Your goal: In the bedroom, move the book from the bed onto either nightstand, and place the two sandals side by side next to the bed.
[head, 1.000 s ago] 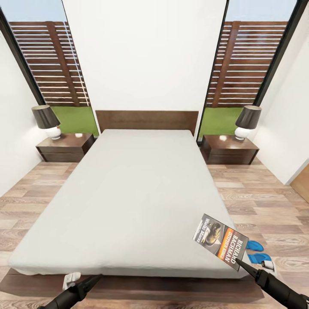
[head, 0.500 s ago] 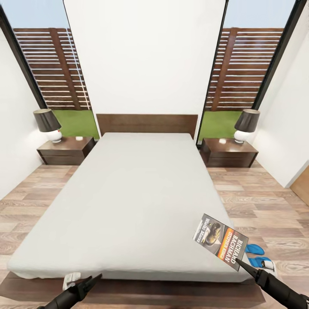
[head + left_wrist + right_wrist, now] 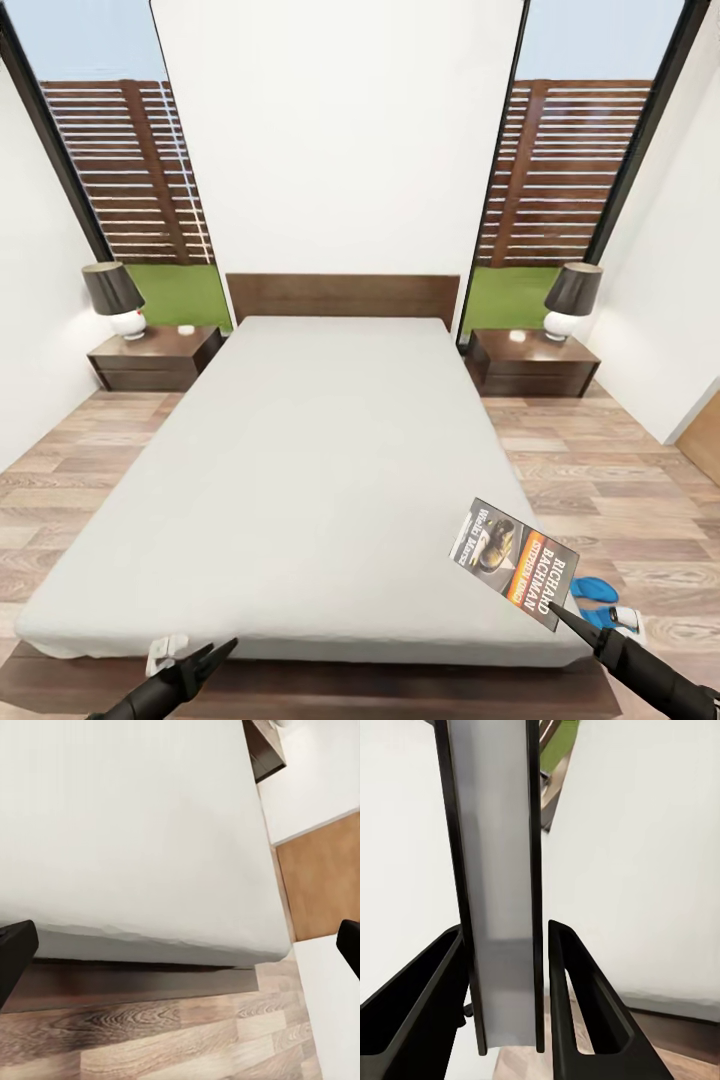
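At the bed's [image 3: 300,450] foot: right gripper [image 3: 562,617] clenched on the book [image 3: 515,562], left gripper [image 3: 215,655] spread, idle. Keep grip firm; carry level toward nightstand [image 3: 533,365].

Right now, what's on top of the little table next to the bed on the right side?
On the right nightstand stands a lamp with a dark shade, plus a small white thing too tiny to identify. Inside its drawers can't be seen.

Left gripper [image 3: 222,650] fingers spread wide — right gripper [image 3: 556,612] fingers pinched closed.
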Available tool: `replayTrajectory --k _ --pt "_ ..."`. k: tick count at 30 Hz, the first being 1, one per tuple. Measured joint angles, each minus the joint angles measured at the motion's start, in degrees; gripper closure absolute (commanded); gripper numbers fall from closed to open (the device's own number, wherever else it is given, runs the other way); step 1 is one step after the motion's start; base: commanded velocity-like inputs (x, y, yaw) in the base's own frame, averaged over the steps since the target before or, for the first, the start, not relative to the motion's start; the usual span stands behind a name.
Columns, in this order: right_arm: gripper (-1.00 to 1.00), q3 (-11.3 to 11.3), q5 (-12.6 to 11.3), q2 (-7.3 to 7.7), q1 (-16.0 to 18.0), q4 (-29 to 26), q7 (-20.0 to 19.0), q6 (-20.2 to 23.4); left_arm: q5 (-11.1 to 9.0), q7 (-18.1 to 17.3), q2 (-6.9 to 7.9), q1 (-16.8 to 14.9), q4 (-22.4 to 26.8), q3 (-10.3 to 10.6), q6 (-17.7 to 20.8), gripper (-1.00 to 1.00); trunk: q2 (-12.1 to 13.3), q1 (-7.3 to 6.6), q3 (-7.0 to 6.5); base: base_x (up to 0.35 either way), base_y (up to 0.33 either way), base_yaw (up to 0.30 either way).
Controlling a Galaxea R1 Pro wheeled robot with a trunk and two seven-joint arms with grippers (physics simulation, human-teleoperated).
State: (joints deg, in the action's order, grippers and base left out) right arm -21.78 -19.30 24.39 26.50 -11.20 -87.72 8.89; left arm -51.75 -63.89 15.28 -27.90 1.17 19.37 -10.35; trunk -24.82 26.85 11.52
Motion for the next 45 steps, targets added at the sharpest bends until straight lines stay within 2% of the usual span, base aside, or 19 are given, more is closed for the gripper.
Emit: replayTrajectory --k 8,13,16,18,19,21,23,24,26,29,35,38,42,45 --pt "1.00 0.0 0.0 0.01 0.0 0.6 0.0 -1.0 0.0 0.0 0.00 0.0 0.0 0.0 0.0 -1.00 0.0 0.00 -0.74 0.000 0.000 0.000" --pt "1.00 0.1 0.0 -0.03 0.0 5.4 0.1 -4.4 0.0 0.0 0.00 0.0 0.0 0.0 0.0 -1.00 0.0 0.00 -1.20 0.000 0.000 0.000" --pt "1.00 0.8 -0.5 -0.05 0.0 9.9 0.1 -8.6 0.0 -0.1 0.00 0.0 0.0 0.0 0.0 -1.00 0.0 0.00 -1.47 0.000 0.000 0.000" --pt "1.00 0.4 -0.5 -0.07 0.0 11.3 0.1 -10.1 0.0 -0.1 0.00 0.0 0.0 0.0 0.0 -1.00 0.0 0.00 -1.66 0.000 0.000 0.000" --pt "1.00 0.4 -0.5 -0.20 0.0 11.9 0.1 -10.7 0.0 -0.1 0.00 0.0 0.0 0.0 0.0 -1.00 0.0 0.00 -1.75 0.000 0.000 0.000" --pt "1.00 1.1 -0.5 -1.32 -0.1 12.8 0.1 -11.4 0.0 -0.1 0.00 0.0 0.0 0.0 0.0 -1.00 0.0 0.00 -1.94 0.000 0.000 0.000" --pt "1.00 0.3 -0.3 -2.70 -0.1 13.5 0.1 -11.7 0.0 -0.1 0.00 0.0 0.0 0.0 0.0 -1.00 0.0 0.00 -2.12 0.000 0.000 0.000" --pt "1.00 0.7 -0.3 -3.00 -0.1 13.6 0.0 -11.7 0.0 -0.1 0.00 0.0 -0.1 0.0 0.0 -1.00 0.0 0.00 -2.21 0.000 0.000 0.000" --pt "1.00 0.1 -0.2 -3.30 -0.1 13.8 0.0 -11.8 0.0 0.0 0.00 0.6 -0.1 0.1 0.0 -1.00 0.0 0.00 -2.40 0.000 0.000 0.000" --pt "1.00 0.2 -0.3 -3.40 -0.1 14.3 0.0 -11.9 0.1 1.1 -0.05 3.4 -0.1 0.3 -0.1 -1.00 0.0 -0.01 -2.67 0.000 0.000 -0.018" --pt "1.00 0.0 -0.3 -3.41 -0.1 14.5 0.0 -11.9 0.1 4.2 -0.34 4.7 0.0 0.3 -0.1 -1.00 0.0 0.00 -3.23 0.000 0.000 -0.061" --pt "1.00 0.0 -0.3 -3.41 -0.1 14.6 0.0 -11.8 0.1 5.7 -1.25 4.9 0.0 1.8 -0.1 -1.00 0.0 0.00 -3.51 0.000 0.000 -0.072" --pt "1.00 0.0 -0.3 -3.41 -0.1 14.5 0.0 -11.8 0.1 6.9 -1.74 4.9 0.0 4.1 -0.1 -1.00 0.0 0.00 -3.88 0.000 0.000 -0.055" --pt "1.00 0.1 -0.3 -3.42 -0.1 14.6 0.0 -11.9 0.0 11.5 -2.90 4.9 0.0 7.2 -0.1 -1.00 0.0 0.00 -4.15 0.000 0.000 -0.011"
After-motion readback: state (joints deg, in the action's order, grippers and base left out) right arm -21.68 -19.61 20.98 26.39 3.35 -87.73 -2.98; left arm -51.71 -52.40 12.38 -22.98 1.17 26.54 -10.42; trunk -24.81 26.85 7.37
